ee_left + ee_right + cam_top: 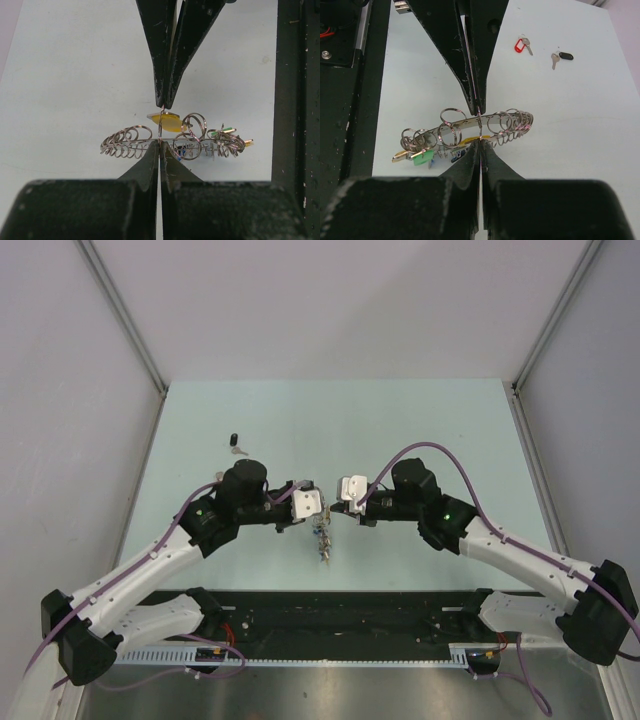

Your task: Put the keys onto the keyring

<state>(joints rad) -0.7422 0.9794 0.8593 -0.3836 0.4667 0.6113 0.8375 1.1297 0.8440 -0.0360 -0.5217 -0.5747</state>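
The keyring is a flat silvery band fringed with small rings, held off the table between my two grippers; it also shows in the right wrist view and the top view. My left gripper and right gripper face each other tip to tip. Both are shut on opposite sides of one thin small ring that crosses the band. The yellow key head sits right beside that ring. The red key and the black key lie on the table farther off.
Green, blue and orange tags hang at one end of the band. The black key also shows in the top view, beyond the left arm. A black rail runs along the table's near edge.
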